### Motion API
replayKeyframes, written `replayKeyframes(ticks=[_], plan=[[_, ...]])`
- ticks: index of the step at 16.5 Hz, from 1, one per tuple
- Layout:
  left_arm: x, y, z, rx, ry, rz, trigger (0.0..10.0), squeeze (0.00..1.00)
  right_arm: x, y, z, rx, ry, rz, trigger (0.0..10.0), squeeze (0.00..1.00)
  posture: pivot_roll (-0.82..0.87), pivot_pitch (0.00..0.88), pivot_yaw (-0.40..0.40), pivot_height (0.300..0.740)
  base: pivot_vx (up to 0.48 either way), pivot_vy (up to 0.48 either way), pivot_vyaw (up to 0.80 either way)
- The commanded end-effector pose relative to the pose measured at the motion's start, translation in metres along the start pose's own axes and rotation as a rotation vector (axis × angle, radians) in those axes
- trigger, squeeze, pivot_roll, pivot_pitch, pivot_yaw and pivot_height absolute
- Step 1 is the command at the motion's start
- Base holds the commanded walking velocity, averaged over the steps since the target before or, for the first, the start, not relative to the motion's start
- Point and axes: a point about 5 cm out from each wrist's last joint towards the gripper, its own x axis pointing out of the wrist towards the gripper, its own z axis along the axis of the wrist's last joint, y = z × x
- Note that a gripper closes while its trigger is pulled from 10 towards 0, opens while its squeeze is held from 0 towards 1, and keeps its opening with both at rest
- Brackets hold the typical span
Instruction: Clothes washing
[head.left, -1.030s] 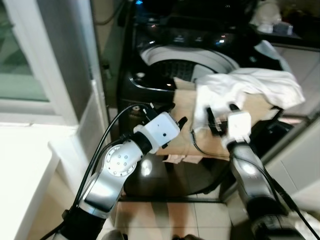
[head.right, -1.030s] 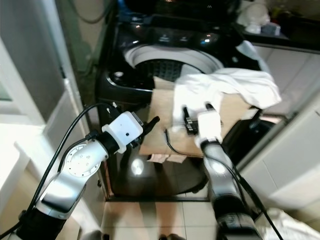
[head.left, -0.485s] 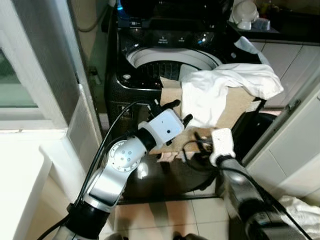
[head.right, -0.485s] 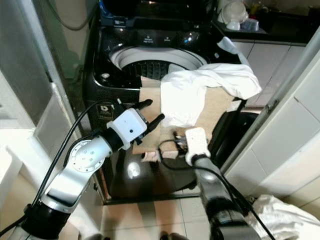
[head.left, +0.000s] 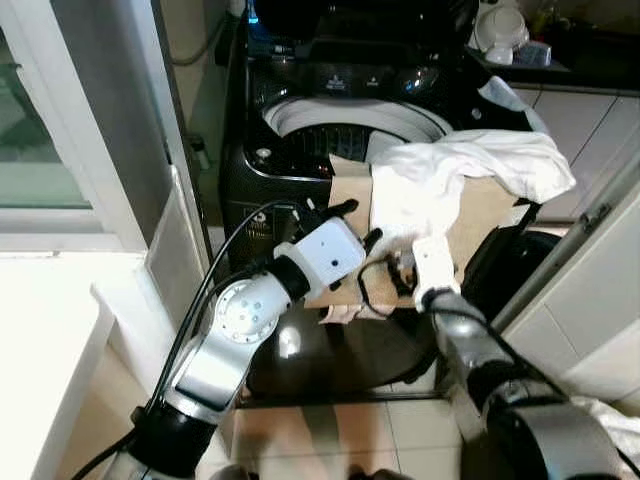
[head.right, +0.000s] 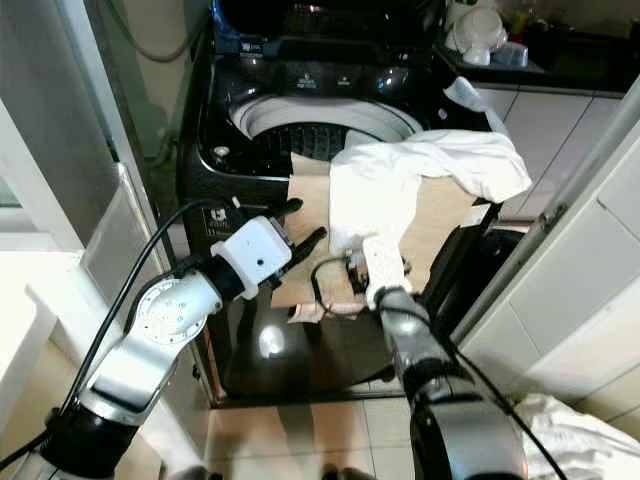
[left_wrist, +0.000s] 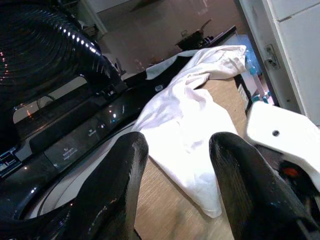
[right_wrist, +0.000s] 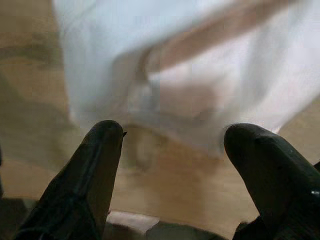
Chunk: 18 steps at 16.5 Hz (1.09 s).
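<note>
While your right tool (right_wrist: 170, 170) hangs spread just below the white garment (head.left: 455, 170), your left tool (left_wrist: 175, 185) hovers spread beside the washer (head.left: 330, 100).

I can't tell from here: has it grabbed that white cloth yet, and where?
Nothing is held. The right gripper is open just short of the white cloth's hanging edge; the left gripper is open too, beside the tan cardboard.
</note>
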Motion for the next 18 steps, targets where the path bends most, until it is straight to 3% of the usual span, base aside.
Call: replayKeyframes(ticks=[1, 5, 11, 13, 18], plan=[[0.0, 0.003, 0.003, 0.009, -0.004, 0.007, 10.0, 0.0, 0.003, -0.008, 0.004, -0.011, 0.018, -0.028, 10.0, 0.0, 0.07, 0.0, -0.067, 0.74, 0.0, 0.0, 0.0], [0.001, 0.003, 0.003, 0.01, -0.003, 0.013, 10.0, 0.0, 0.013, -0.024, 0.028, -0.065, 0.0, -0.089, 10.0, 0.0, 0.08, 0.0, -0.077, 0.74, 0.0, 0.0, 0.0], [0.001, 0.001, 0.003, 0.007, -0.002, 0.014, 10.0, 0.0, 0.023, -0.03, 0.062, -0.089, -0.058, -0.109, 10.0, 0.0, 0.07, 0.0, -0.083, 0.74, 0.0, 0.0, 0.0], [0.002, 0.002, 0.003, 0.008, -0.003, 0.013, 10.0, 0.0, 0.028, -0.031, 0.081, -0.078, -0.103, -0.118, 10.0, 0.0, 0.08, 0.0, -0.084, 0.74, 0.0, 0.0, 0.0], [0.001, 0.003, 0.003, 0.012, 0.001, 0.022, 10.0, 0.0, 0.034, -0.043, 0.162, -0.013, -0.324, -0.167, 10.0, 0.0, 0.09, 0.0, -0.093, 0.74, 0.0, 0.0, 0.0]])
